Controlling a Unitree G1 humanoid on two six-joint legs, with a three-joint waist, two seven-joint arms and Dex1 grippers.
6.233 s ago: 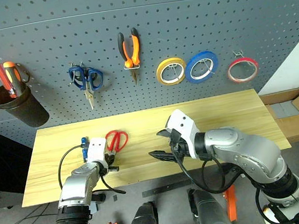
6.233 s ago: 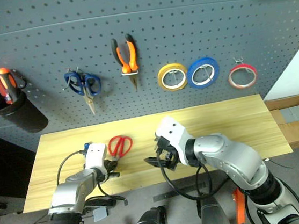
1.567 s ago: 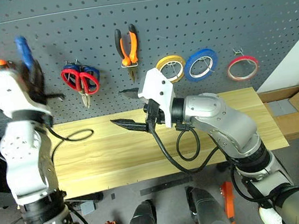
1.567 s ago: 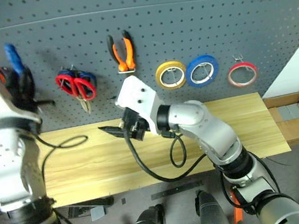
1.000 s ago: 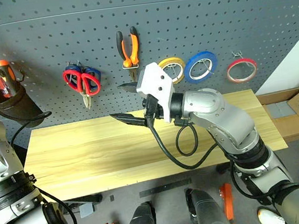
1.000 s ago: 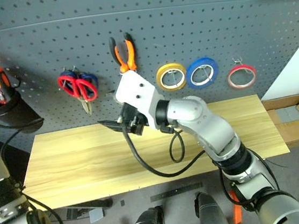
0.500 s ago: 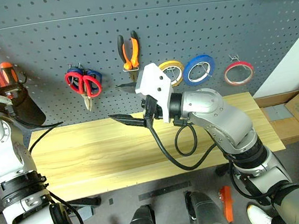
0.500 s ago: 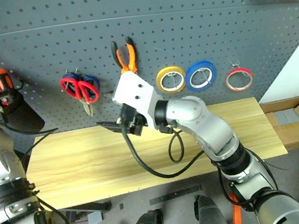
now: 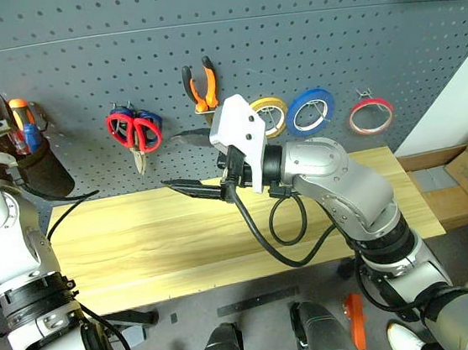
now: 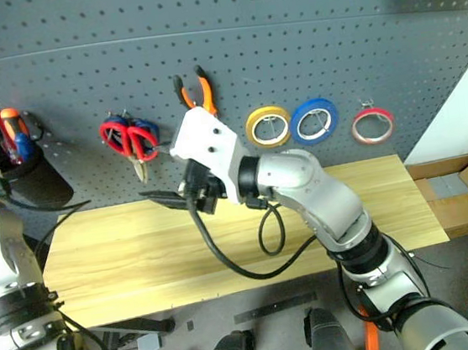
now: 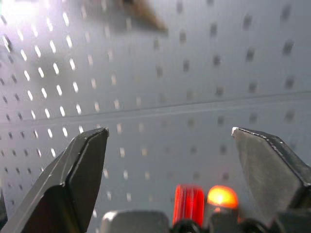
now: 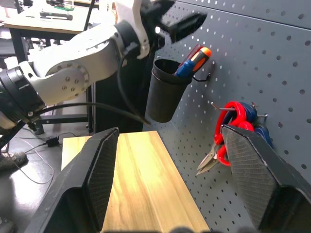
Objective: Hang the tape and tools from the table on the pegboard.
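Now blue-handled screwdriver (image 9: 32, 135) upright, handle up

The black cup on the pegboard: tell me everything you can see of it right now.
The black cup is a dark, tapered holder, wider at its open mouth, hanging tilted from a hook on the pegboard at its left end, above the table. Red, orange and blue screwdriver handles stick out of its mouth. The left gripper hovers open just above it, touching nothing.
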